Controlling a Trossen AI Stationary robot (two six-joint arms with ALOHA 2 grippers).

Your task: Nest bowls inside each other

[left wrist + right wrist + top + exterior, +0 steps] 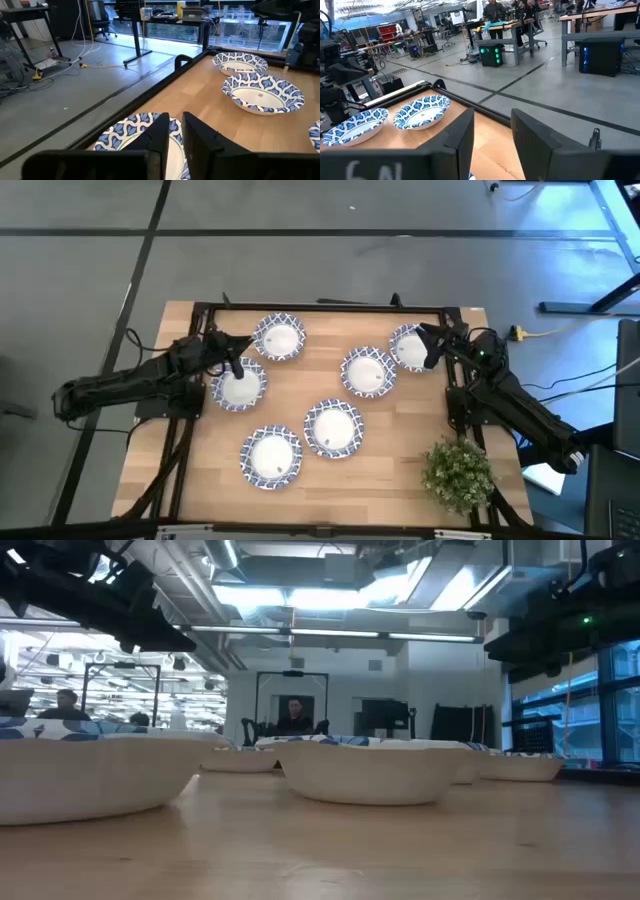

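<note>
Several blue-rimmed white bowls rest apart on the wooden table, each on its base: far left [279,337], left [238,385], middle [368,371], far right [408,350], near [333,428] and near left [271,457]. My left gripper [245,352] hangs between the two left bowls. In its wrist view the fingers [175,120] stand a narrow gap apart over the far left bowl [125,132]. My right gripper [430,342] is open at the far right bowl's right rim, with bare wood showing between its fingers [492,122]. My left gripper's fingertips [162,122] overlap the far left bowl's rim [145,120] in the wrist view, slanting down from the table's left. Whether they touch it I cannot tell. The bowl sits flat on the table.
A green potted plant [458,472] stands at the near right corner. A black frame rail [320,307] runs along the table's far edge. Bare wood lies between the middle bowls and the near edge. A person [294,715] shows in the room beyond.
</note>
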